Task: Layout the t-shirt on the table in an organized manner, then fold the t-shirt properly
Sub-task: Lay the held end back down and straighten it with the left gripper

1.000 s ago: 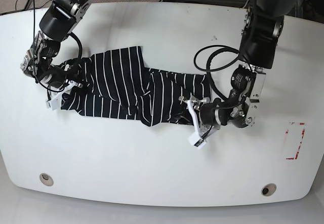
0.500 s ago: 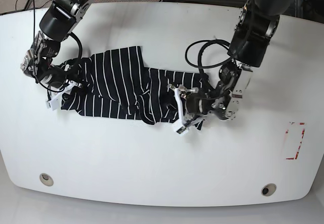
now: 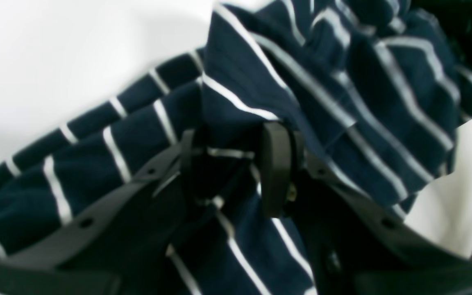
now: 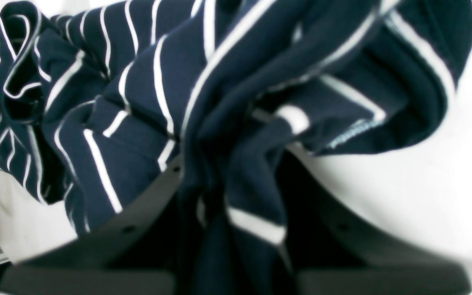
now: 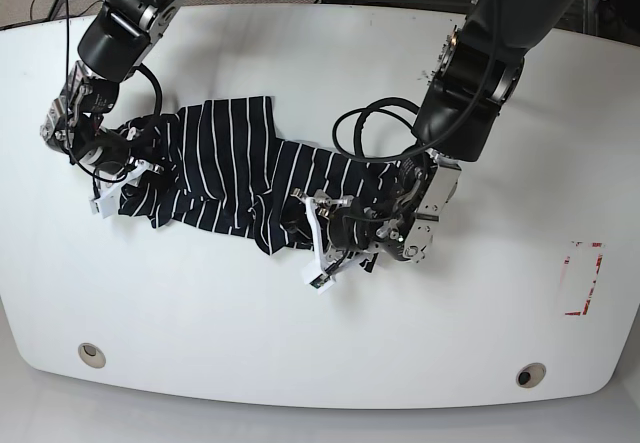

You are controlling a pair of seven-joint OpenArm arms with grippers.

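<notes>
Across the left half of the white desk point(image 5: 200, 333) the striped t-shirt point(image 5: 230, 178) lies bunched and creased, stretched between the two arms. At its left end the right gripper point(image 5: 125, 168) has its jaws clamped on a gathered fold of cloth. At its right end, near the desk's middle, the left gripper point(image 5: 330, 238) has its jaws closed on another fold, fabric pinched between the dark pads point(image 3: 275, 168).
</notes>
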